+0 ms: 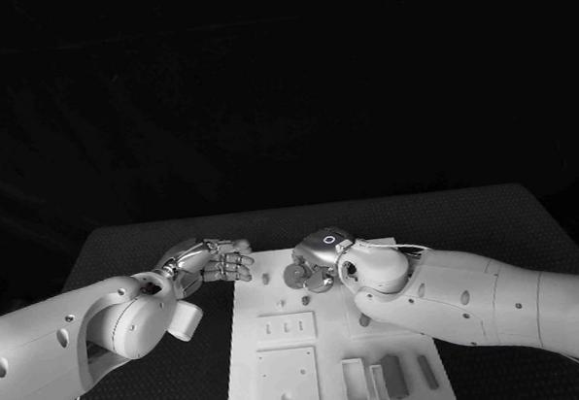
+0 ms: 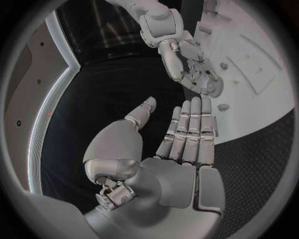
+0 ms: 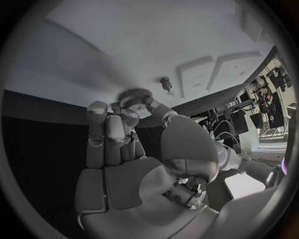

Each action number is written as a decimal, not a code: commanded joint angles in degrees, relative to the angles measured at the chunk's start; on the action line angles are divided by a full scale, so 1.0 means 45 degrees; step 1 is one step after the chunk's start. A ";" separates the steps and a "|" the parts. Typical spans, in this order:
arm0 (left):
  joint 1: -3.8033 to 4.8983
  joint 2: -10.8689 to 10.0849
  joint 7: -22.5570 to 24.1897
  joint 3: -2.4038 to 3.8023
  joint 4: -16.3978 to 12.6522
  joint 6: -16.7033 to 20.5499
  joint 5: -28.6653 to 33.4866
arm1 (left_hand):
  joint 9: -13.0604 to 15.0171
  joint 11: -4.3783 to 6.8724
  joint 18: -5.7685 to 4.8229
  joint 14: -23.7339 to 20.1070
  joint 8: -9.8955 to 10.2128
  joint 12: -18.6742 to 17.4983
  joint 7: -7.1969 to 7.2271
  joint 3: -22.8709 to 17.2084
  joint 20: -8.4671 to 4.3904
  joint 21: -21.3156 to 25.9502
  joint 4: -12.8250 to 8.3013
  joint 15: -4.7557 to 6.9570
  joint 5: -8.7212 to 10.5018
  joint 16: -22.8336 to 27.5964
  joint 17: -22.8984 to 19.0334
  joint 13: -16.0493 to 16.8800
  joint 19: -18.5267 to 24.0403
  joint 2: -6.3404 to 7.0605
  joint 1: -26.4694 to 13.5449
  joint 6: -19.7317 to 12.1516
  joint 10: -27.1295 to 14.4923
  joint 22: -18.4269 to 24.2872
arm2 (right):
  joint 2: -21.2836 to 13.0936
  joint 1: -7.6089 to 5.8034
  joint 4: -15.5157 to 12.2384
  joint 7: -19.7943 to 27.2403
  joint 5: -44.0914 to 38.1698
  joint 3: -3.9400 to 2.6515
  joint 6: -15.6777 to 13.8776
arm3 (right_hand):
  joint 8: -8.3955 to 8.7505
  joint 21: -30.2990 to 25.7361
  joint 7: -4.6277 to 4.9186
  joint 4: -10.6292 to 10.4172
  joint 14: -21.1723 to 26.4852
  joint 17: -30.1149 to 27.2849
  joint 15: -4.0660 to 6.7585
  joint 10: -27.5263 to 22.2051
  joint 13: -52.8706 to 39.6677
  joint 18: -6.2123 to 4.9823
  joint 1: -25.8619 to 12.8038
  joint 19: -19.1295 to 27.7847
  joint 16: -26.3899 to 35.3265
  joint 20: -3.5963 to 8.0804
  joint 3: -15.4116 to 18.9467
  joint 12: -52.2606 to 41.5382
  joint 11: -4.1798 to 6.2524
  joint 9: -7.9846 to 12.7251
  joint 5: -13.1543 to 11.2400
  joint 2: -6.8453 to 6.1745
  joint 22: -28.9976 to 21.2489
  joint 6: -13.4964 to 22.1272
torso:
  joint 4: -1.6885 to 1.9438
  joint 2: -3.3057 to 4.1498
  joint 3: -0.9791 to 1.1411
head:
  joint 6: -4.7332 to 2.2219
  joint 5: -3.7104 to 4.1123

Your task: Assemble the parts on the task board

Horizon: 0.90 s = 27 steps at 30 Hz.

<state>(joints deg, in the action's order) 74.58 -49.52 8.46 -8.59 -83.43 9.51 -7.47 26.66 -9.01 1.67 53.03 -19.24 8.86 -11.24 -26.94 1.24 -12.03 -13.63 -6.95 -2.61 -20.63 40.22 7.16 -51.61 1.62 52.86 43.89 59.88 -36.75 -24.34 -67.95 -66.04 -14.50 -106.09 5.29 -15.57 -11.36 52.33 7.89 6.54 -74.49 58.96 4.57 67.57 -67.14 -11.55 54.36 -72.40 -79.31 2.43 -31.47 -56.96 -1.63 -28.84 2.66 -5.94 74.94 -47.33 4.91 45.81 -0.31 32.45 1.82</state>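
The black table (image 1: 140,246) carries the white task board (image 1: 281,308) in its middle, and both white arms reach over the far end of this board. Nearer to the robot the board has a square plate (image 1: 287,384) with holes, a smaller plate (image 1: 286,328) with three slots, and some upright grey blocks (image 1: 373,378) just beside each other.

The right hand (image 1: 327,254) is over the far part of the board. Its fingers are curled in and they pinch a round toothed part – a gear (image 3: 135,95) – between thumb and fingertips. Near it a small peg (image 3: 166,82) stands on the board, apart from the gear.

The left hand (image 1: 212,261) hovers at the left edge of the board. Its fingers (image 2: 190,127) are straight and close side by side, the thumb stands apart, and it holds nothing.

I think the gear must go onto a peg. The pinch takes the gear only at its rim, so it may tilt or slip – then the hole misses the peg and the gear jams or drops. The two hands are also near each other, so a sideways move could make them collide.
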 commanded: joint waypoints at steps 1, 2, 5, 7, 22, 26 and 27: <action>0.0039 -0.0003 0.0004 0.0012 -0.0047 -0.0038 0.0056 | -0.0016 -0.0077 0.0187 0.0104 0.0086 -0.0094 -0.0167 0.0014 -0.0009 0.0093 0.0105 0.0010 -0.0049 0.0039 0.0018 -0.0016 -0.0025 -0.0001 -0.0102 -0.0111 -0.0052 -0.0010 | -0.0068 0.0042 0.0069 0.0109 0.0387 0.0034 0.0826 | -0.0096 -0.0076 0.0055 -0.0094 0.0037 0.0008 0.0012 -0.0058 0.0017 -0.0767 -0.0020 0.0097 0.0032 0.0024 0.0033 -0.0093 0.0008 -0.0031 0.0045 0.0200 0.0239 -0.0185 | -0.0003 -0.0002 -0.0009 | 0.0019 0.0004; 0.0040 -0.0006 -0.0005 0.0012 -0.0049 -0.0037 0.0072 | -0.0018 -0.0080 0.0187 0.0104 0.0093 -0.0102 -0.0171 0.0012 -0.0008 0.0100 0.0143 0.0009 -0.0048 0.0049 0.0026 -0.0017 -0.0022 -0.0004 -0.0127 -0.0122 -0.0054 -0.0009 | -0.0086 0.0042 0.0067 0.0113 0.0426 0.0034 0.0799 | -0.0113 -0.0076 0.0062 -0.0125 0.0051 -0.0005 0.0006 -0.0064 0.0020 -0.0767 -0.0056 0.0106 0.0038 0.0022 0.0053 -0.0096 0.0002 -0.0035 0.0045 0.0235 0.0242 -0.0214 | -0.0003 -0.0002 -0.0009 | 0.0019 0.0004; 0.0044 -0.0010 -0.0014 0.0012 -0.0053 -0.0038 0.0075 | -0.0025 -0.0088 0.0189 0.0105 0.0114 -0.0130 -0.0187 0.0005 -0.0007 0.0117 0.0250 0.0008 -0.0049 0.0077 0.0048 -0.0020 -0.0019 -0.0013 -0.0194 -0.0160 -0.0071 -0.0011 | -0.0100 0.0042 0.0082 0.0099 0.0435 0.0034 0.0768 | -0.0155 -0.0074 0.0087 -0.0270 0.0070 -0.0007 -0.0015 -0.0085 0.0032 -0.0767 -0.0205 0.0136 0.0040 0.0019 0.0099 -0.0105 -0.0023 -0.0039 0.0046 0.0449 0.0248 -0.0284 | -0.0006 0.0000 -0.0007 | 0.0022 0.0002; 0.0044 -0.0006 -0.0013 0.0012 -0.0053 -0.0038 0.0076 | -0.0026 -0.0089 0.0190 0.0103 0.0118 -0.0134 -0.0189 0.0004 -0.0007 0.0120 0.0256 0.0008 -0.0049 0.0081 0.0051 -0.0020 -0.0017 -0.0008 -0.0195 -0.0166 -0.0073 -0.0011 | -0.0100 0.0042 0.0099 0.0082 0.0436 0.0034 0.0710 | -0.0157 -0.0072 0.0097 -0.0296 0.0078 -0.0009 -0.0024 -0.0094 0.0036 -0.0767 -0.0235 0.0148 0.0041 0.0022 0.0114 -0.0109 -0.0032 -0.0035 0.0046 0.0499 0.0251 -0.0288 | -0.0005 -0.0002 -0.0004 | 0.0020 0.0007; 0.0045 -0.0027 0.0039 0.0011 0.0085 0.0048 0.0081 | -0.0035 -0.0114 0.0192 0.0095 0.0152 -0.0187 -0.0214 -0.0019 -0.0004 0.0145 0.0334 0.0004 -0.0049 0.0126 0.0084 -0.0030 -0.0006 0.0007 -0.0206 -0.0234 -0.0126 -0.0015 | -0.0946 -0.0005 -0.0498 0.0463 0.1293 -0.0047 -0.0751 | 0.0068 0.0051 0.0120 0.0238 -0.0118 0.0295 -0.0045 -0.0070 0.0073 -0.0767 0.0165 0.0075 -0.0122 0.0125 0.0241 -0.0253 -0.0053 0.0098 0.0045 0.0044 0.0255 0.0199 | -0.0021 -0.0022 0.0004 | -0.0022 0.0020; 0.0045 -0.0058 0.0058 0.0011 0.0159 0.0059 0.0081 | -0.0036 -0.0119 0.0194 0.0098 0.0158 -0.0198 -0.0219 -0.0029 -0.0005 0.0150 0.0332 0.0004 -0.0049 0.0133 0.0093 -0.0032 -0.0004 0.0011 -0.0186 -0.0248 -0.0138 -0.0017 | -0.1364 -0.0156 -0.0813 0.0656 0.1670 -0.0199 -0.0884 | 0.0050 0.0056 0.0124 0.0251 -0.0133 0.0306 -0.0046 -0.0068 0.0081 -0.0767 0.0149 0.0060 -0.0132 0.0130 0.0268 -0.0276 -0.0056 0.0097 0.0044 -0.0159 0.0244 0.0183 | -0.0035 -0.0015 0.0013 | -0.0077 0.0067; 0.0045 -0.0067 0.0070 0.0011 0.0180 0.0059 0.0081 | -0.0036 -0.0119 0.0195 0.0098 0.0158 -0.0199 -0.0219 -0.0031 -0.0005 0.0150 0.0330 0.0005 -0.0049 0.0134 0.0094 -0.0032 -0.0004 0.0012 -0.0182 -0.0248 -0.0139 -0.0017 | -0.1466 -0.0192 -0.0896 0.0685 0.1851 -0.0224 -0.0917 | 0.0048 0.0053 0.0123 0.0230 -0.0130 0.0298 -0.0047 -0.0070 0.0084 -0.0767 0.0130 0.0057 -0.0128 0.0129 0.0268 -0.0280 -0.0058 0.0098 0.0042 -0.0218 0.0240 0.0183 | -0.0045 -0.0014 0.0024 | -0.0085 0.0081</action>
<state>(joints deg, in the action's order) 74.62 -49.84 8.15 -8.59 -82.62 9.59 -7.39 26.55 -9.42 1.65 53.03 -18.80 8.15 -11.24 -27.09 1.24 -11.59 -12.37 -6.95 -2.61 -20.40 40.58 7.11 -51.61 1.56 52.36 43.09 59.47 -36.74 -30.67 -68.72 -69.75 -12.81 -101.02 4.29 -18.27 -11.13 52.33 8.44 7.36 -74.73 60.29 4.42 67.26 -66.79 -11.51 54.87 -71.96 -79.60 2.65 -30.37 -57.96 -1.95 -28.35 2.66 -7.04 74.92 -46.54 4.81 45.72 -0.27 32.17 2.02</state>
